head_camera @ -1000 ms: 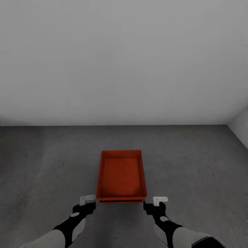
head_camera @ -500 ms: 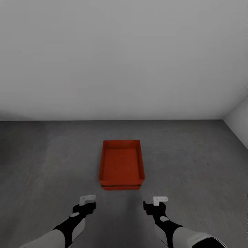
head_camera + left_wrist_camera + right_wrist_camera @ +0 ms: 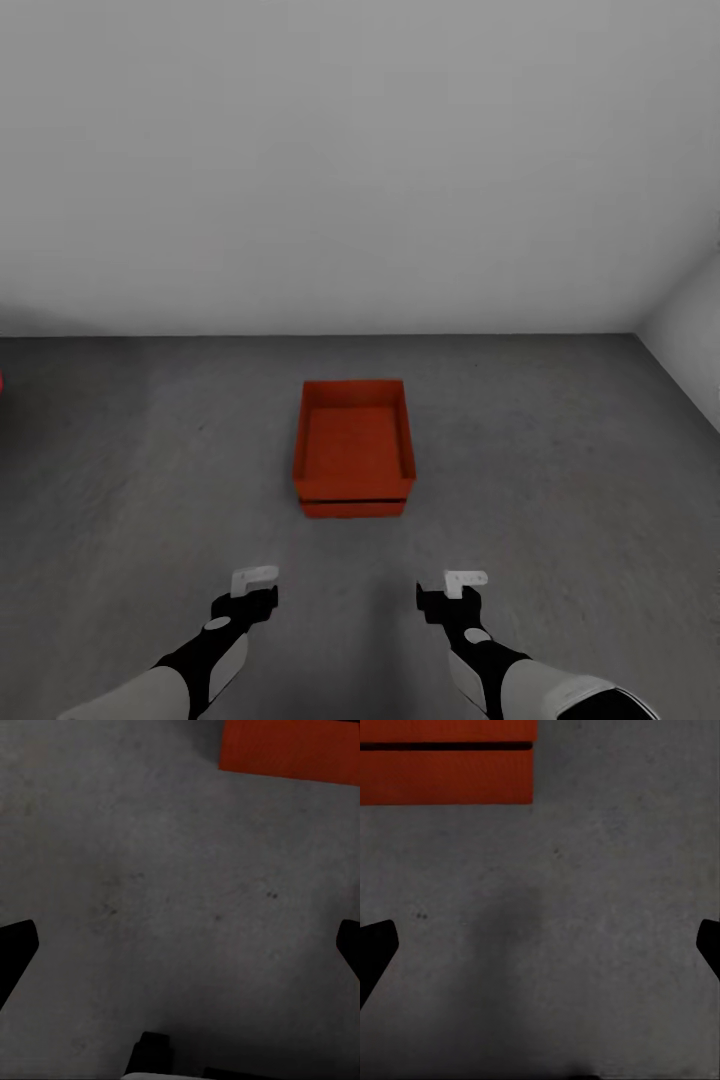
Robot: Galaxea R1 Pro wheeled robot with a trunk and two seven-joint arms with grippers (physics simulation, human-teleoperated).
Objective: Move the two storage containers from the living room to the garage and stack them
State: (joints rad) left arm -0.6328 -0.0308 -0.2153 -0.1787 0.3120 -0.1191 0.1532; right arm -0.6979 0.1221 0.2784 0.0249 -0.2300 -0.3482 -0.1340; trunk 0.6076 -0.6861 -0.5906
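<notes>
The two storage containers [image 3: 353, 450] sit nested one on the other on the dark grey concrete floor [image 3: 560, 470] of the garage, the upper container [image 3: 353, 440] seated squarely over the lower container [image 3: 353, 507], whose front wall shows as a thin red-orange band under a dark seam; I read that seam as the stack properly made, edges lined up, nothing tilted; the same seam shows in the right wrist view, where the stack's near wall [image 3: 446, 765] runs as two red bands; in the left wrist view a corner of the stack [image 3: 289, 750] shows beyond bare concrete; the stack stands out in the open floor, well short of the plain white wall [image 3: 360, 160], which I judge a sensible spot, since nothing crowds it; my left gripper [image 3: 255, 578] and right gripper [image 3: 464, 580] hang apart from the stack on the near side, one to each side of its line, with bare floor between them and the red wall; both are spread wide and hold nothing, their dark fingertips [image 3: 16, 945] at the far edges of each wrist view; by my judgement the stacking is done and the arms are clear; a sliver of red [image 3: 2, 380] shows at the far left edge, too little to name.
</notes>
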